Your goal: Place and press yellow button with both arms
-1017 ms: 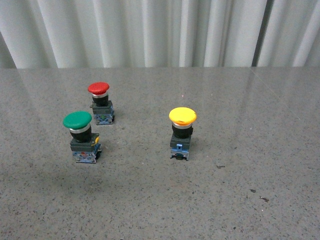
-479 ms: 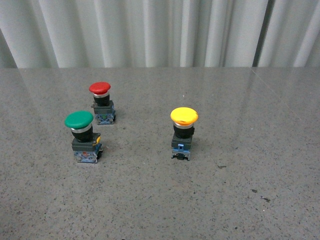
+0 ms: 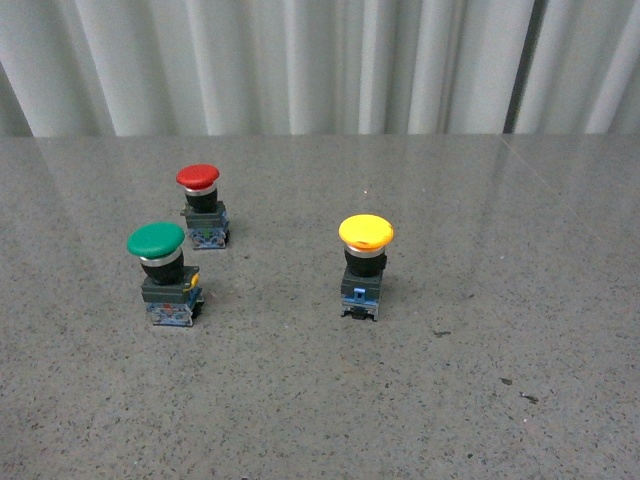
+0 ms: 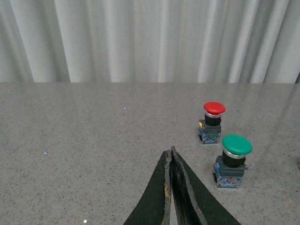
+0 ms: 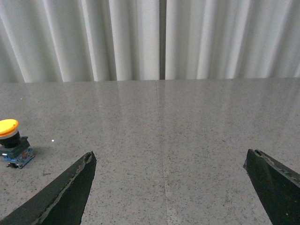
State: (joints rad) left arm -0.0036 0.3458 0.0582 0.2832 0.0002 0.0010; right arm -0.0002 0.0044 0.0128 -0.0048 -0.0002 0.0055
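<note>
**1. Location.** Yellow btn stands upright on desk, just right of centre in front view. It is free-standing, with nothing touching it. Green btn is at centre-left and red btn is above it in frame. Both are well apart from the yellow unit. Yellow btn also shows in right wrist view, away from the fingers.

**2. Fingers.** Neither arm shows in front view.
- Left fingers: pressed together, no gap, nothing held.
- Right fingers: spread wide, nothing between them.

**3. Handling (est.).**
- Wt: probably light, being a small plastic/metal assy.
- Stiffness: rigid body. The cap should travel down under load, prob. on a spring.
- Stability: top-heavy look, with a wide cap over a narrow base. A side push is likely to tip it or slide it on the smooth desk.
- Surface: the glossy cap is likely slippery, so avoid gripping it.

**4. Grip pt (rec.).** Take the black body or the blue-grey base block, below the collar, on flat opposing sides. Keep the cap clear for pressing. One arm should steady the base while the other presses straight down on cap centre. An off-centre press risks toppling it.
</note>
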